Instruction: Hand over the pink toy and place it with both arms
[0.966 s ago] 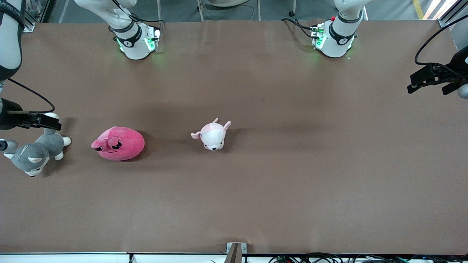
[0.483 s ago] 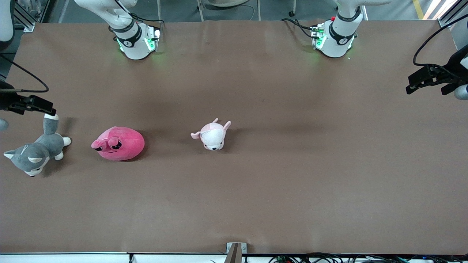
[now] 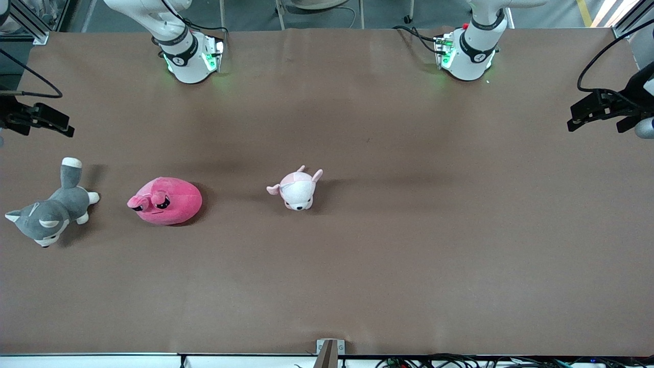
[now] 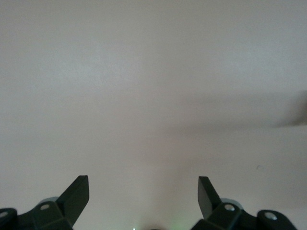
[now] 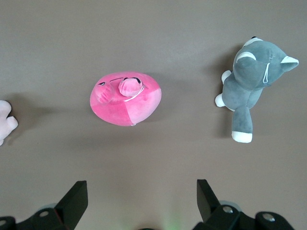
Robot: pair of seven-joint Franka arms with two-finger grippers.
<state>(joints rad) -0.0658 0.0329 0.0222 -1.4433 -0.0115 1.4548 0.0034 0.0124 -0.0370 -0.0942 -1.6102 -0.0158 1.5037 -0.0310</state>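
While both arms hang wide of the work, the pink toy (image 3: 164, 201) lies on the desk (image 3: 388, 266) at about nine o'clock from the desk's middle in the front view, toward the right arm's end. It sits between a grey plush (image 3: 48, 214) and a pale pup (image 3: 298, 189), apart from both. The right claw (image 5: 142, 191) hovers spread, nothing in it, over the desk at twelve o'clock of the grey plush. The left claw (image 4: 144, 187), also spread and holding nothing, hangs over bare desk at the left arm's end. Such a scene fits a toy awaiting pickup or one already passed and set down. Any grip on it, by this reading, should come straight down, fingers astride its short width, closing gently, since the soft body may squash and slip.
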